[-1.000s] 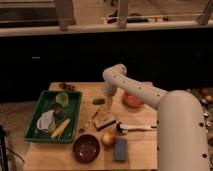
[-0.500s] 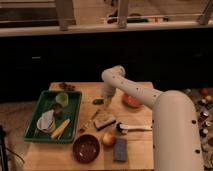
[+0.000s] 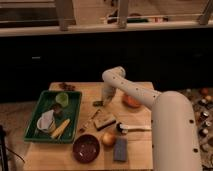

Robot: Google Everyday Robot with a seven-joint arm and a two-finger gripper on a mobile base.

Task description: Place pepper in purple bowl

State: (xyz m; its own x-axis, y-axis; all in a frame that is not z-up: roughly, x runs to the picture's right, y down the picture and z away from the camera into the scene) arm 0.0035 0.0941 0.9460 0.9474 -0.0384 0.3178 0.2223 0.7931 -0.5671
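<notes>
The pepper (image 3: 98, 103) is a small dark green shape lying on the wooden table (image 3: 75, 160), just right of the green tray. My gripper (image 3: 105, 97) hangs from the white arm right above it, at or very near its right end. I cannot tell whether it touches the pepper. The purple bowl (image 3: 86, 148) stands at the table's front edge, well in front of the pepper, and its dark inside looks empty.
A green tray (image 3: 75, 107) on the left holds a light-green cup (image 3: 62, 98), a white item (image 3: 46, 121) and a long yellow vegetable (image 3: 60, 128). An orange bowl (image 3: 131, 101), a wooden block (image 3: 105, 121), a brush (image 3: 132, 128), an onion (image 3: 109, 138) and a grey sponge (image 3: 120, 149) lie nearby.
The arm has shifted slightly left and the gripper has come down a little over the pepper. The objects on the table have not moved.
</notes>
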